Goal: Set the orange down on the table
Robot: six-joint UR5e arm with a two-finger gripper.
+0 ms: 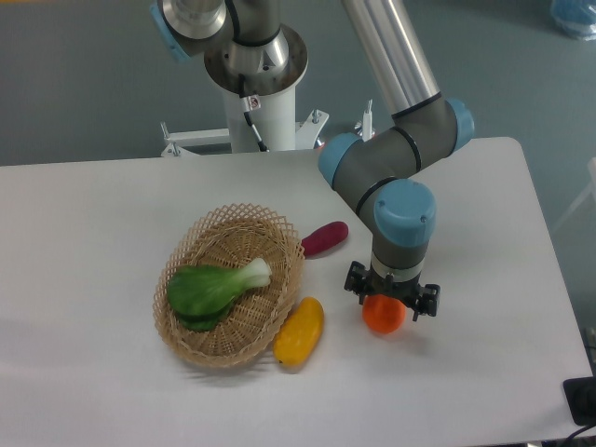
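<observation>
i see the fingers point(391, 302) closed around the small round bright orange fruit point(384, 315), held low over the white flat counter point(484, 372), ready, i judge, for release.

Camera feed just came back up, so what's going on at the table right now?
The robot arm's claw is down over the orange, right at the white table, to the right of the wicker basket. Whether the claw is gripping the orange or has let go can't be told from this view. A leafy green lies in the basket, with a yellow fruit and a purple vegetable beside it.
</observation>
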